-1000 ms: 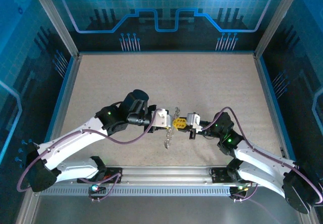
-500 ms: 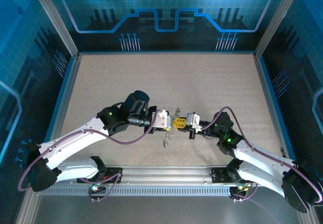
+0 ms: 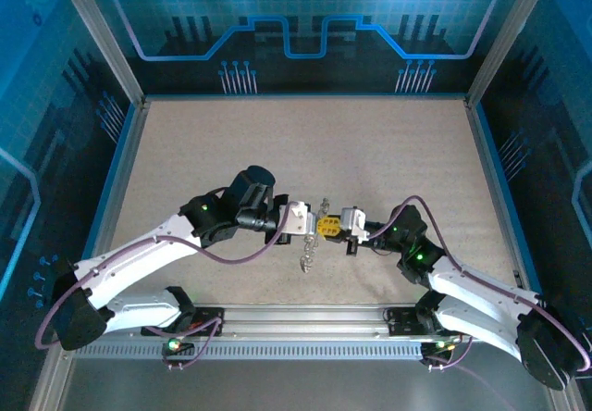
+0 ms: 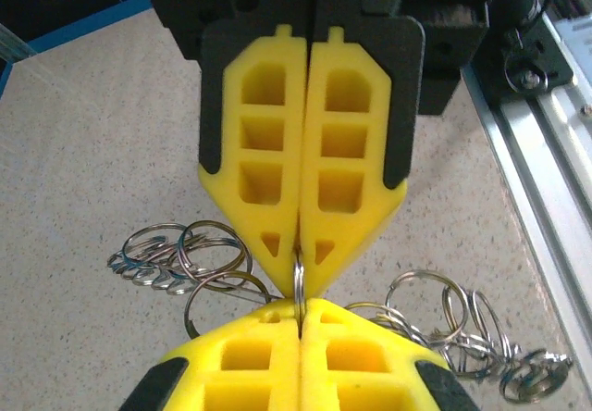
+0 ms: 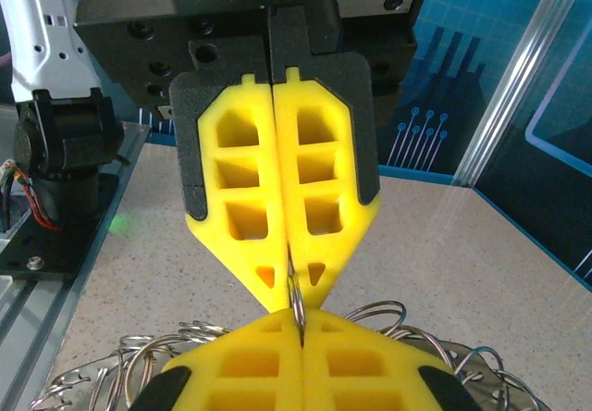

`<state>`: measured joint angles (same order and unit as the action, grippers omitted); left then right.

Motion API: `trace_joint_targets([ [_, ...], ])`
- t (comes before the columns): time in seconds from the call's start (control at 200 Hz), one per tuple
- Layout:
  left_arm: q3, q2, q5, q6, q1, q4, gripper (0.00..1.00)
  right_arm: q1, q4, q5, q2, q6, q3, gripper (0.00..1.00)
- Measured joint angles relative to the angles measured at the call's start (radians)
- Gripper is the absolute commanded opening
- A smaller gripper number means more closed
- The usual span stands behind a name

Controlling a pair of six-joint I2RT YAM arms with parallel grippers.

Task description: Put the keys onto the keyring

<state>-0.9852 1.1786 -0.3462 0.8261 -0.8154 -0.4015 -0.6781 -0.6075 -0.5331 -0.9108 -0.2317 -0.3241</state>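
The 2 arms meet tip to tip over the near middle of the speckled beige tabletop (image 3: 277,143), just in front of the aluminium rail (image 3: 305,317) that carries their bases. The left pincer (image 3: 314,225) reaches in from the left and the right pincer (image 3: 329,227) from the right, their yellow fingertips almost touching.

Both pincers are pressed together, and each pinches the same thin silvery ring of the keyring (image 4: 299,281). In the left wrist view this ring stands edge-on in the narrow gap between the left pincer (image 4: 299,314) at the bottom and the right pincer (image 4: 301,244) facing it from above. The right wrist view shows the same grip from the other side, with the right pincer (image 5: 301,323) below and the left pincer (image 5: 291,281) above.

The rest of the keyring is a floppy string of linked wire rings that spills out on both sides of the grip. 1 bunch (image 4: 176,258) lies to one side of the fingers and a longer bunch (image 4: 462,323) trails to the other, ending in a small metallic bit (image 4: 536,371) near the rail. From above, the string (image 3: 308,249) runs toward the near edge. Whether any of the small metal pieces is a key cannot be told, nor whether the drooping rings rest on the tabletop
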Motion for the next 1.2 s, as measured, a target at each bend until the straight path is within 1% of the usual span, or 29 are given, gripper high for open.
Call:
trace_joint_targets([
  [0.09, -0.050, 0.035, 0.019, 0.056, -0.004, -0.072, 0.00, -0.002, 0.064, 0.000, -0.004, -0.041, -0.024, 0.09],
  [0.25, -0.186, 0.117, 0.089, 0.143, -0.022, -0.243, 0.00, -0.014, 0.171, 0.027, -0.004, -0.124, -0.070, 0.10],
  [0.435, -0.290, 0.177, 0.136, 0.179, -0.040, -0.383, 0.00, -0.032, 0.200, 0.036, -0.009, -0.156, -0.082, 0.10],
  [0.495, -0.306, 0.190, 0.142, 0.178, -0.042, -0.409, 0.00, -0.037, 0.198, 0.036, -0.016, -0.156, -0.082, 0.08],
  [0.565, -0.312, 0.196, 0.146, 0.172, -0.042, -0.427, 0.00, -0.038, 0.196, 0.036, -0.026, -0.155, -0.082, 0.00],
  [0.635, -0.312, 0.196, 0.148, 0.166, -0.042, -0.434, 0.09, -0.042, 0.188, 0.035, -0.033, -0.154, -0.082, 0.00],
  [0.715, -0.306, 0.187, 0.148, 0.150, -0.042, -0.422, 0.20, -0.042, 0.171, 0.036, -0.034, -0.144, -0.082, 0.00],
  [0.795, -0.261, 0.152, 0.144, 0.129, -0.039, -0.372, 0.24, -0.042, 0.145, 0.029, -0.034, -0.123, -0.082, 0.00],
  [0.981, -0.106, 0.034, 0.107, 0.085, -0.025, -0.227, 0.22, -0.042, 0.074, 0.017, -0.011, -0.058, -0.068, 0.00],
  [1.066, -0.065, 0.008, 0.085, 0.062, -0.021, -0.170, 0.18, -0.042, 0.051, 0.016, 0.005, -0.033, -0.058, 0.00],
  [1.201, -0.010, -0.017, 0.053, 0.016, -0.015, -0.070, 0.17, -0.042, 0.040, 0.006, 0.023, -0.017, -0.056, 0.00],
])
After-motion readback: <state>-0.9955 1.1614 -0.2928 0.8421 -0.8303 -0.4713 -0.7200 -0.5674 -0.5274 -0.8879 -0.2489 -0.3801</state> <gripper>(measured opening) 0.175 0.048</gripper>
